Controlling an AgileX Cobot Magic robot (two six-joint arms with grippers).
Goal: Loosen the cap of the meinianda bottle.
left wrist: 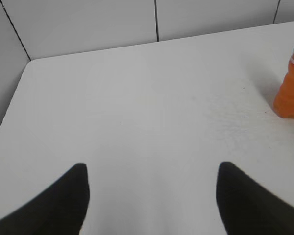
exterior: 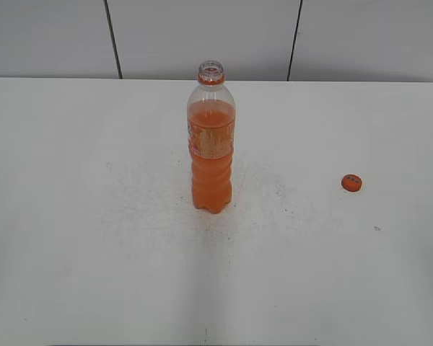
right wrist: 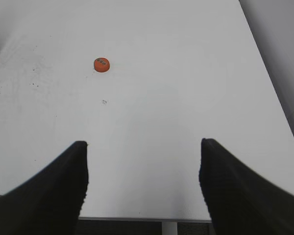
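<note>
The bottle (exterior: 211, 144) stands upright near the middle of the white table (exterior: 72, 216), mouth open, with no cap on it. The threaded clear neck is bare above the orange neck ring. Orange liquid fills it from the base up to about the shoulder; the dome above that level is clear. An orange label band wraps the body just under the liquid line, and below the band the waist is ribbed.

The cap (exterior: 351, 182) lies flat on the table well to the right of the bottle, apart from it, its top face up with a small dark mark showing. In the right wrist view the same cap (right wrist: 101, 64) sits far ahead of the fingers and to the left of centre, nothing touching it.

Left gripper (left wrist: 152, 178): both dark fingers spread wide, bare table between them, nothing held. The lower part of the bottle (left wrist: 290, 93) shows at the right edge of this view, well away from the fingers — liquid visible right down to the lobed base.

Right gripper (right wrist: 143, 156): fingers likewise spread wide and holding nothing, poised over the near edge of the table.

Neither arm appears in the exterior view. Faint dark specks and scuffing mark the table around the bottle's foot.
</note>
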